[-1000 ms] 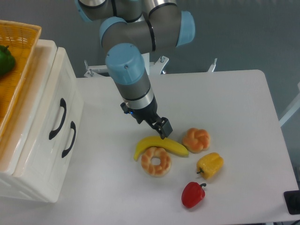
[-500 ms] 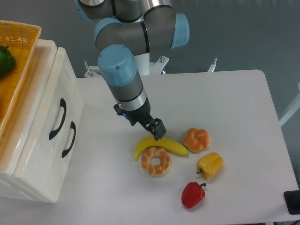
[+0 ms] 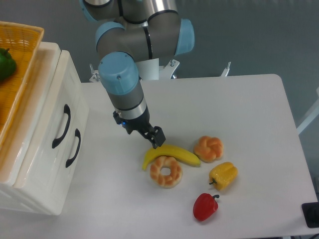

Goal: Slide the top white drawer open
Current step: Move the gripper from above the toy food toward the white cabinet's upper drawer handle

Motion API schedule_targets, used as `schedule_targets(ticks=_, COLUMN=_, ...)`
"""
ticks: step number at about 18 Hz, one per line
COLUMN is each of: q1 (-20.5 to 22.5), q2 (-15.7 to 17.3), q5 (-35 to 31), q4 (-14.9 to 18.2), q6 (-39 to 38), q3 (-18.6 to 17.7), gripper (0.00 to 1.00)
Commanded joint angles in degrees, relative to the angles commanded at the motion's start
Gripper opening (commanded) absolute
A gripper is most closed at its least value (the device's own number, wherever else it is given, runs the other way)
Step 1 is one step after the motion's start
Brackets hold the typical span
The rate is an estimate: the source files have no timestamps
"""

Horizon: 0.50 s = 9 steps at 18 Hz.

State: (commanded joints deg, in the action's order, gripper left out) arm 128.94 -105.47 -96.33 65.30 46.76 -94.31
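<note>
While the jaws (image 3: 157,137) hang well above the left end of the banana (image 3: 171,154), their dark tips read as one block from this angle, so I cannot tell whether they are spread or pressed together; nothing is seen between them. Compared with a second ago, the jaws have shifted left in the picture, away from the banana's middle and toward the cabinet (image 3: 42,134), and the arm's blue-capped wrist (image 3: 118,74) has swung left with them.

Just below the banana lies a ring-shaped pastry (image 3: 166,171), touching it; a knotted bun (image 3: 209,148) sits at the banana's right end. A yellow pepper (image 3: 224,175) and a red pepper (image 3: 205,206) lie farther right and lower on the table (image 3: 239,109). None of these has moved.

At the left edge, well apart from the jaws, the top drawer (image 3: 56,112) stays closed, its black handle (image 3: 62,126) beside the lower drawer's handle (image 3: 74,147). A wicker basket (image 3: 20,59) with a green pepper (image 3: 6,63) rests on the cabinet.
</note>
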Motion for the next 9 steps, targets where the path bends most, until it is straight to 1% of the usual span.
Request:
schedule_targets(ticks=2, q1=-0.5, q2=-0.2, q5=0.0, q4=0.0, q6=-0.6, q3=0.3, gripper=1.00)
schedule_targets(ticks=5, q1=-2.2, q2=-0.7, q5=0.3, q4=0.0, q6=-7.6, q3=0.8, gripper=1.00)
schedule_targets(ticks=9, q1=-2.5, q2=-0.7, q5=2.7, q4=0.1, q6=-12.1, q3=1.2, gripper=1.00)
